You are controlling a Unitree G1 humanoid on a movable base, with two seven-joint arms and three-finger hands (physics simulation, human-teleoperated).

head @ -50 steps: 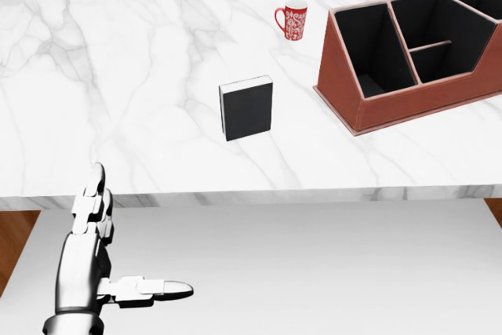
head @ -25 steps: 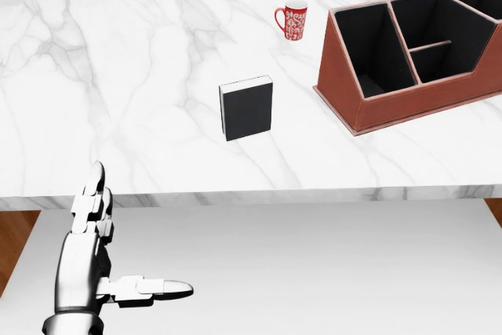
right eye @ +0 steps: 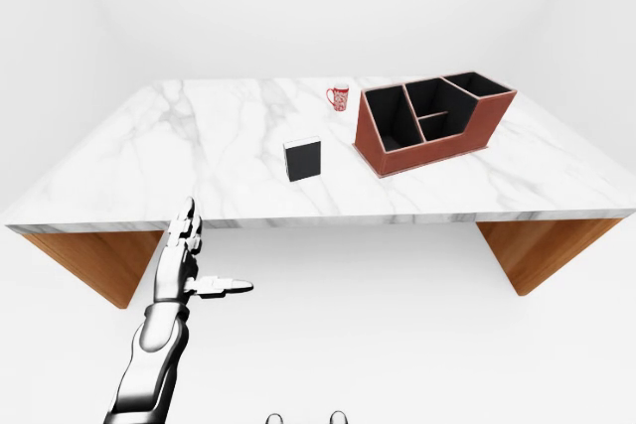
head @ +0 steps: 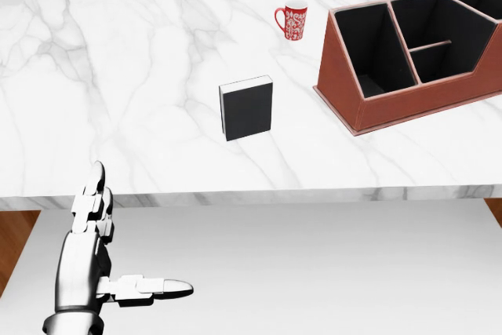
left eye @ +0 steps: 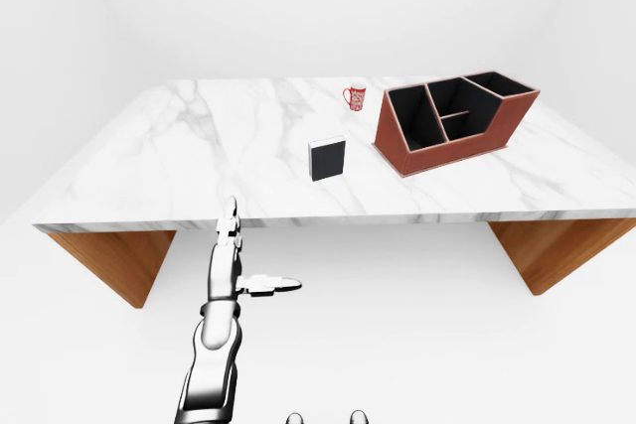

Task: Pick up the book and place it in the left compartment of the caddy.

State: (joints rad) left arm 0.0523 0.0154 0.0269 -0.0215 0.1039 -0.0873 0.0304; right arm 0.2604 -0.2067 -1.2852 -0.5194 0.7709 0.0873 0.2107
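Note:
A black book (head: pixel 247 108) with white page edges stands upright near the middle of the white marble table (head: pixel 118 84). The red-brown caddy (head: pixel 416 56) with black compartments stands at the right; its left compartment (head: pixel 369 49) is empty. My left hand (head: pixel 106 260) is open, fingers stretched up and thumb out to the right, below the table's near edge and well to the lower left of the book. It also shows in the left-eye view (left eye: pixel 238 260). My right hand is not in view.
A red patterned mug (head: pixel 292 20) stands at the top of the head view, left of the caddy. The table's near edge (head: pixel 251 194) runs across above my hand. White floor lies below it.

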